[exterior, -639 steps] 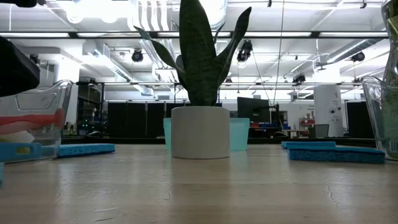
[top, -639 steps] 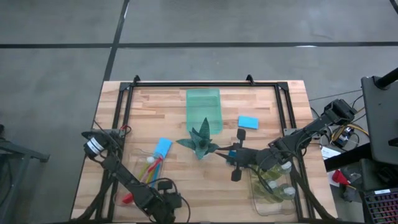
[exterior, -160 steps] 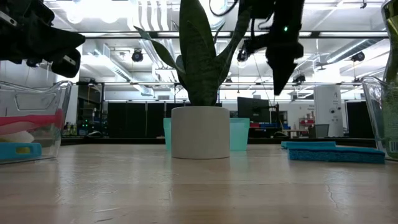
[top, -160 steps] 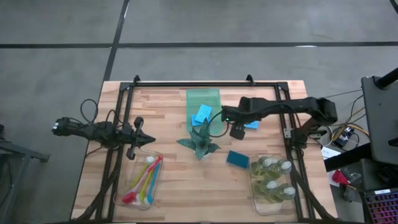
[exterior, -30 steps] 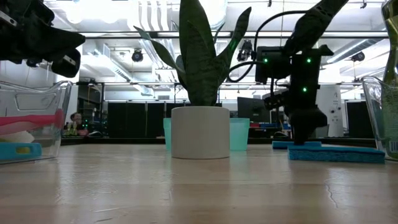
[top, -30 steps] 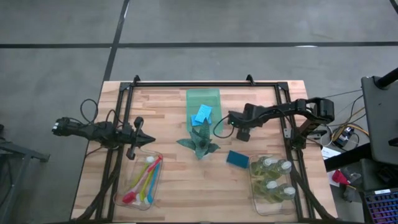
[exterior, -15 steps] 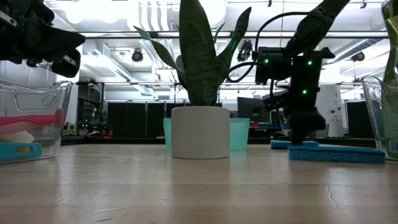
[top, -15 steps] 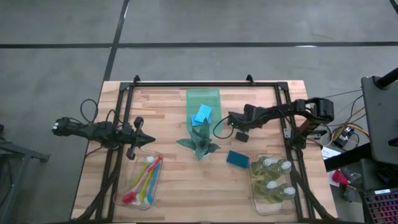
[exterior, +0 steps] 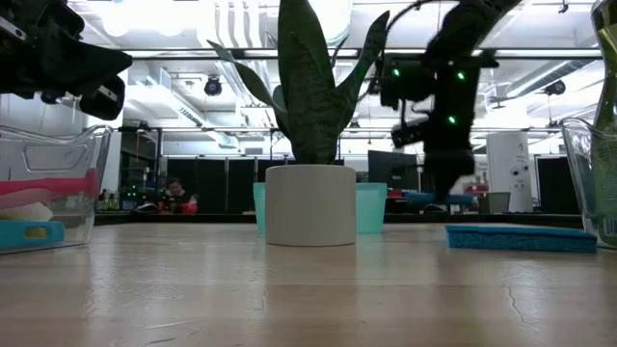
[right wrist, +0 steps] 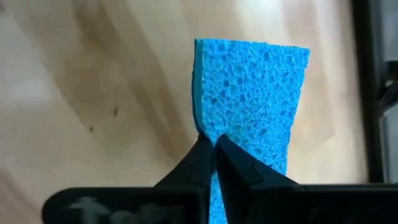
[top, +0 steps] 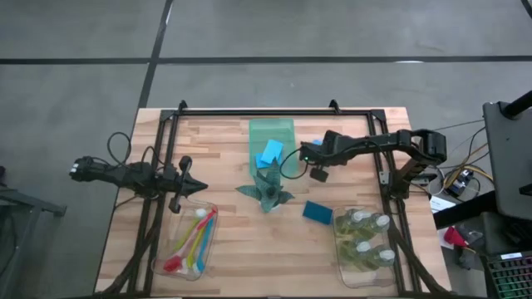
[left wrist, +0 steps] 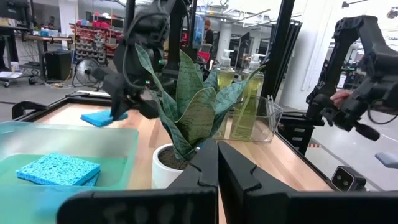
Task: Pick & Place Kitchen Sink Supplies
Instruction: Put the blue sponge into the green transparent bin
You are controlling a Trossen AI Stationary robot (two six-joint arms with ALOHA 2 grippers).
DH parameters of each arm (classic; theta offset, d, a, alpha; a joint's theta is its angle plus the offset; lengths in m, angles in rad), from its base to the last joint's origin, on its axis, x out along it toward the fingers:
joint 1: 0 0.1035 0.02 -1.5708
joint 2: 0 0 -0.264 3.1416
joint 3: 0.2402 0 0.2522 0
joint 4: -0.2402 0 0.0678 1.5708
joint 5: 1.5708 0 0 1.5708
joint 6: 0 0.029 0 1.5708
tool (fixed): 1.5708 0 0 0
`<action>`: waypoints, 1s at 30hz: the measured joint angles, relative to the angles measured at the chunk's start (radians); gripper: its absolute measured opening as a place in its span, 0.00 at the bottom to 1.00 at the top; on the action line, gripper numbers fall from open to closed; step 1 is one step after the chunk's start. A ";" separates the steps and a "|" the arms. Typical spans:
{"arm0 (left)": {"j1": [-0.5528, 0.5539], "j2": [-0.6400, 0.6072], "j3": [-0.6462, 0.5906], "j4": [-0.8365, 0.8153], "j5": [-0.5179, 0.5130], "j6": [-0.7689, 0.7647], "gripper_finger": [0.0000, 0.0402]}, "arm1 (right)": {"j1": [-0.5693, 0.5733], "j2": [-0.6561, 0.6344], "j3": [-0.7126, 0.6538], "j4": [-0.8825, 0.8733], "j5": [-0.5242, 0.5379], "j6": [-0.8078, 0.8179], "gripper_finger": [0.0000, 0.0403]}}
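Note:
My right gripper (top: 318, 172) hangs above the table between the green tray (top: 272, 129) and the right bin (top: 363, 267), shut on a blue sponge (right wrist: 249, 93). In the low view the sponge (exterior: 436, 200) floats above the tabletop. My left gripper (top: 184, 187) is shut and waits over the far edge of the left bin (top: 166, 264), which holds the brushes (top: 193, 239). Blue sponges (top: 270, 152) lie in the tray. Another sponge (top: 317, 212) lies flat on the table. Soap bottles (top: 363, 241) stand in the right bin. My right gripper pinches the sponge between its two fingers (right wrist: 198, 163) at one edge (right wrist: 214, 134), where the foam is squeezed narrow. The fingers come from above, pointing down. The sponge is lifted clear of the table and sticks out about level (left wrist: 96, 118).
The spiky plant in its white pot (top: 266, 189) stands at the table's middle, close to my right gripper's left. Black frame rails (top: 382, 149) run along both sides and the far edge. Bare wood (top: 258, 249) lies between the two bins.
My right gripper has risen from the table and moved a little toward the left and far edges, toward the tray. The sponge it holds has been lifted clear of the tabletop. The sponge on the table near the right bin has stayed put.

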 joint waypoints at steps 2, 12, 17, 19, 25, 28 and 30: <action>0.000 0.000 0.000 0.000 0.000 0.000 0.00 | 0.000 -0.002 0.041 -0.023 0.005 0.000 0.03; 0.000 0.000 0.000 0.000 0.000 0.000 0.00 | 0.023 -0.002 0.269 -0.026 0.005 -0.045 0.03; 0.000 0.000 0.000 0.000 0.000 0.000 0.00 | 0.025 -0.002 0.356 0.057 -0.043 -0.098 0.03; 0.000 0.000 0.000 0.000 0.000 0.000 0.00 | 0.025 -0.002 0.364 0.125 -0.095 -0.125 0.03; 0.000 0.000 0.000 0.000 0.000 0.000 0.00 | 0.025 0.012 0.360 0.329 -0.182 -0.136 0.03; 0.000 0.000 0.000 0.000 0.000 0.000 0.00 | 0.025 0.039 0.359 0.383 -0.189 -0.136 0.03; 0.000 0.000 0.000 -0.001 0.000 0.000 0.00 | 0.025 0.064 0.359 0.410 -0.190 -0.136 0.03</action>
